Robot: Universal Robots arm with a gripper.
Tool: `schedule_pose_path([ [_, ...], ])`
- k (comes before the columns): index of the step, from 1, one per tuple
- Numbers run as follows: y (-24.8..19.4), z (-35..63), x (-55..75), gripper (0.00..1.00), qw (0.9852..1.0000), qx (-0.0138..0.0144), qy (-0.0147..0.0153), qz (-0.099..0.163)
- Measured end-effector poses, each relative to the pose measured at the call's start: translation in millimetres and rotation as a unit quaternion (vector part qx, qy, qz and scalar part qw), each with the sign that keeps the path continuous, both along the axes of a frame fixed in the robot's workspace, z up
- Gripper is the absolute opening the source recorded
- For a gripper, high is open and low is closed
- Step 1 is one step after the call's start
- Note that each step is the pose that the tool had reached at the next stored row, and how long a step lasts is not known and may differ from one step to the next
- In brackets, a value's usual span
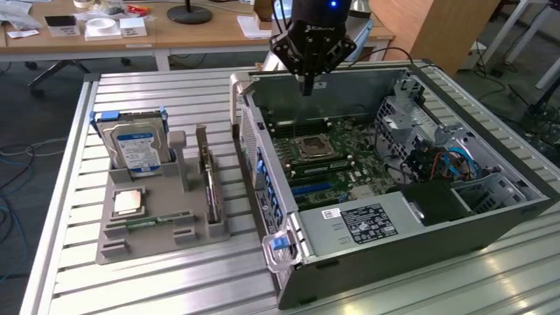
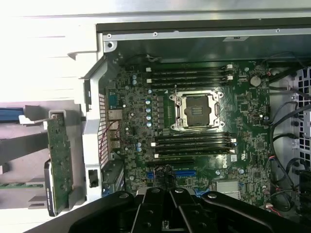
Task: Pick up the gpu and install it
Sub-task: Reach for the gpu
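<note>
While it's hung over the case [image 1: 411,252], end effector [image 1: 307,88]: clamped shut, empty
gpu [image 1: 208,180]: stood on edge in holder [image 1: 149,246]

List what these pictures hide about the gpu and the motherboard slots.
gpu cooler face: exterior view, the card stands edge-on in the grey holder.
Blue slots: wrist view, partly covered by the fingers.
Text on the case's label: exterior view, too small to read.
</note>
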State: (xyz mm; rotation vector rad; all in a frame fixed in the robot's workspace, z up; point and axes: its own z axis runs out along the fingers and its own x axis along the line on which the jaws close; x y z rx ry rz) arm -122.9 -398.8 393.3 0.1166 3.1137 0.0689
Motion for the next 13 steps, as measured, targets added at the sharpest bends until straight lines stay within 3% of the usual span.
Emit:
schedule_pose_path([
  [13, 0.0, 0.0, -3.5, 0.11, 1.0000, 0.0000, 0.0000, 0.000],
])
